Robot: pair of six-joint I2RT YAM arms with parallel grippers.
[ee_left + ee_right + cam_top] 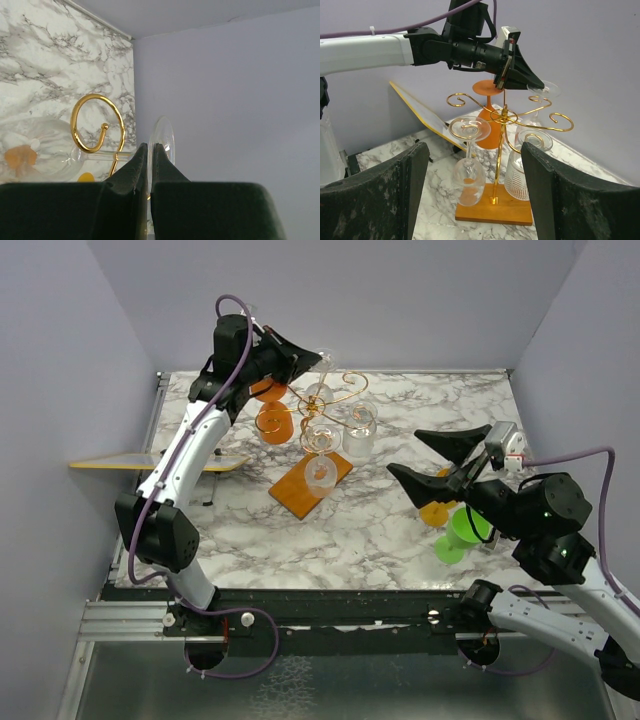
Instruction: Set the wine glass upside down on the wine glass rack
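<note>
Pinching the clear foot of the wine glass [164, 136] flat between my left fingers [150, 150], which are pressed tight on it, I hold it bowl-down at the far side of the rack [504, 116]. That way the stem can slide along a gold scroll [97, 122] and the foot can hang on the wire. The stem lies right at the scroll's lower curl; whether it is seated there I cannot tell. Room is tight: the back wall [225, 100] is close behind, and two clear glasses [469, 172] and an orange glass [487, 127] crowd the neighbouring arms, so I judge a slow, level move safest. My right fingers [402, 452] stand wide apart, holding nothing, well off to the side above the bench [380, 540], near a green glass [465, 530].
</note>
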